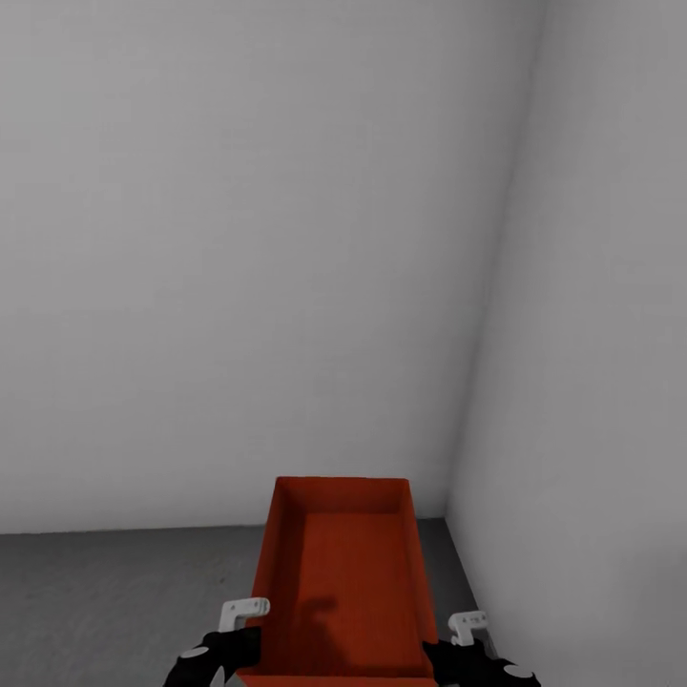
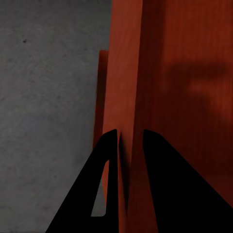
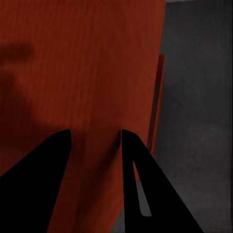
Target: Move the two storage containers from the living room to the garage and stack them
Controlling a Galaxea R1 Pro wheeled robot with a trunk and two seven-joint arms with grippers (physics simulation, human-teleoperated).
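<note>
Storage container [image 1: 343,592], orange-red and open-topped, held up between both arms in a grey corner. Left jaws pinch its left wall; right jaws straddle the right wall. Second container's edge [image 2: 101,97] shows below, concrete floor [image 1: 114,601] beneath.

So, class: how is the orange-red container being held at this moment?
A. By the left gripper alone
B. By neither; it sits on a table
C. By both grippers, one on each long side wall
C: the left gripper and right gripper each straddle a side wall of the container.
</note>
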